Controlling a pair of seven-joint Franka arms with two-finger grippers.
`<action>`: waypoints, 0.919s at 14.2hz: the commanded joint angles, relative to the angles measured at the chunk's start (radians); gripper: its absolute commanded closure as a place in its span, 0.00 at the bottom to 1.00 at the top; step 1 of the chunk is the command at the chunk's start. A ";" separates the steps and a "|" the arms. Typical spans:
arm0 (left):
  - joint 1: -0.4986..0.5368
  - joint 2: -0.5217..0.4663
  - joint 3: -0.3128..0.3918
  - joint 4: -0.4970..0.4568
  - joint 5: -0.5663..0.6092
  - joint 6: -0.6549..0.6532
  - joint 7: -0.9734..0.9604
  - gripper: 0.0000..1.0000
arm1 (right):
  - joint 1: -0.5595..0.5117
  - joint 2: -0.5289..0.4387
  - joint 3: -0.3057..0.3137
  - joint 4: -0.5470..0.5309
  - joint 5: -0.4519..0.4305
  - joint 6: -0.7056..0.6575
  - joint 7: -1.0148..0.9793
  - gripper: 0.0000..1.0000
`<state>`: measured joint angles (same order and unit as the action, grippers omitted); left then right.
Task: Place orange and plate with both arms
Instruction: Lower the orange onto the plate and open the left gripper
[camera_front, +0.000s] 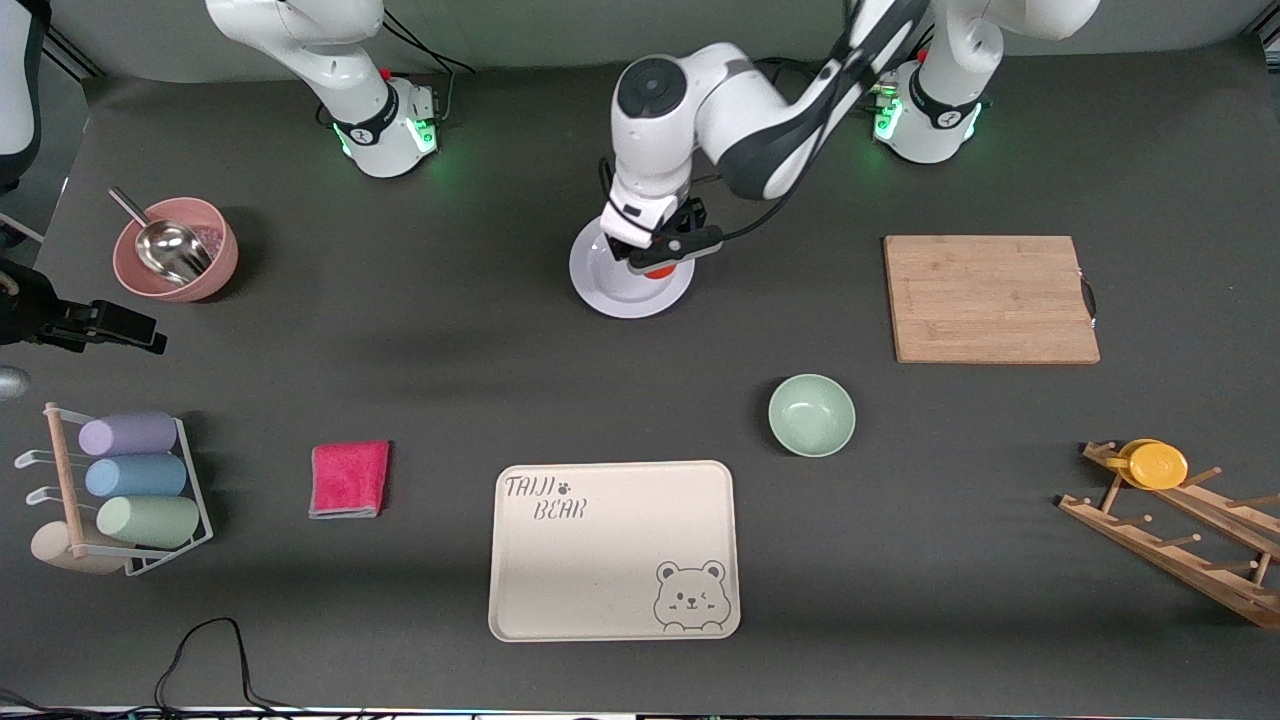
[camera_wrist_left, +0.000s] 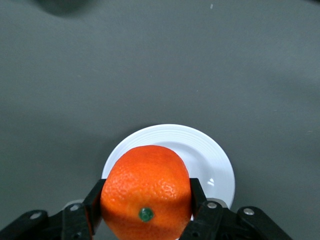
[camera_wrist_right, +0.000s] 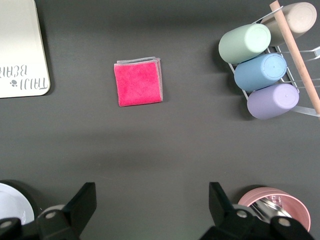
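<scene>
Front view: left hand (camera_front: 662, 252) pinching orange (camera_front: 658, 271) over plate (camera_front: 610, 285); right hand (camera_wrist_right: 150, 210) spread, waiting.

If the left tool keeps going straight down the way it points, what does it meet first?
Probably the plate: the left tool, shut on the orange, hangs right over it, so the orange would likely touch its white surface first. Height above it is unclear.

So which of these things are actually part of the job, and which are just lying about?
In the job: orange, shut in the left gripper over the plate; right gripper waits open, up over the table.

Lying about: bear-print tray, mint bowl, cutting board, pink cloth, cup rack, pink bowl with scoop, wooden rack with yellow cup.
</scene>
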<state>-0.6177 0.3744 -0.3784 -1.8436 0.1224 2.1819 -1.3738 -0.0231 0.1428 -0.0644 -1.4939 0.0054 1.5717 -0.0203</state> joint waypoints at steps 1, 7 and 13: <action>-0.028 0.064 0.009 0.008 0.045 0.051 -0.051 1.00 | -0.006 -0.002 0.006 0.011 -0.019 -0.027 0.002 0.00; -0.092 0.184 0.013 -0.029 0.158 0.191 -0.238 1.00 | -0.006 -0.003 0.005 0.009 -0.018 -0.029 0.003 0.00; -0.105 0.212 0.012 -0.031 0.161 0.216 -0.275 0.22 | -0.004 -0.006 -0.003 -0.005 -0.012 -0.027 0.005 0.00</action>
<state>-0.7072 0.5971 -0.3768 -1.8716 0.2618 2.3898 -1.6097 -0.0232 0.1428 -0.0674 -1.4990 0.0054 1.5700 -0.0203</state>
